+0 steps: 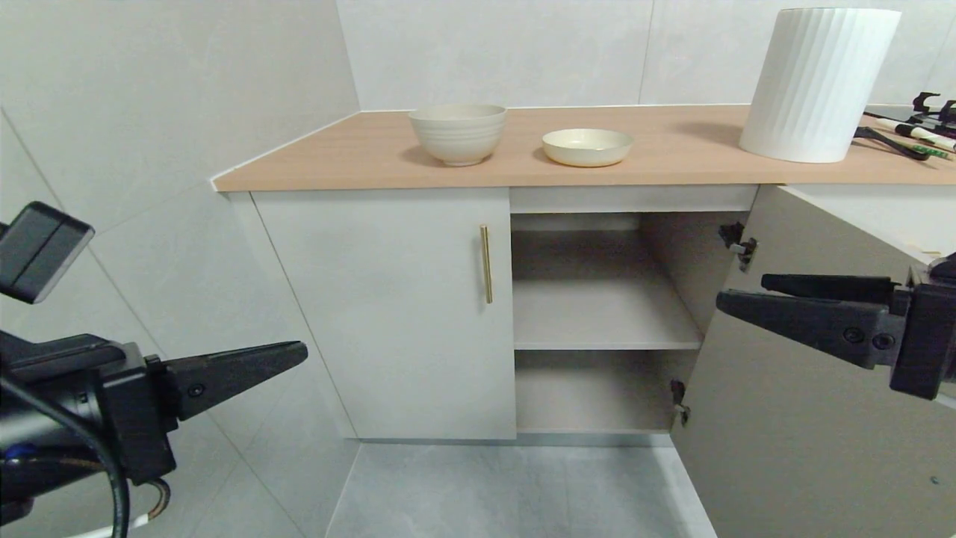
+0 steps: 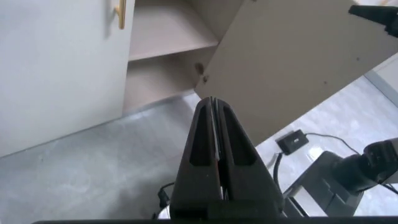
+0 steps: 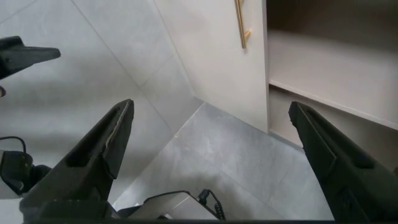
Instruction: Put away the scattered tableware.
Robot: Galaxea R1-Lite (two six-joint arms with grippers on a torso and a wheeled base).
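The left tool [image 1: 297, 351] is pressed closed, the right tool [image 1: 741, 291] spread wide.

A tall white ribbed container [image 1: 819, 82] stands upright on the far right of the wooden countertop [image 1: 358, 161], close to the pale tiled wall [image 1: 493, 45]. Just right of it, at the edge of the counter, lie several slim black-handled tools [image 1: 915, 134], cut off and too small to identify. Below, the floor [image 1: 515, 489] is grey tile. A small black box [image 2: 292, 140] with a thin cable [image 2: 329, 138] lies on it.
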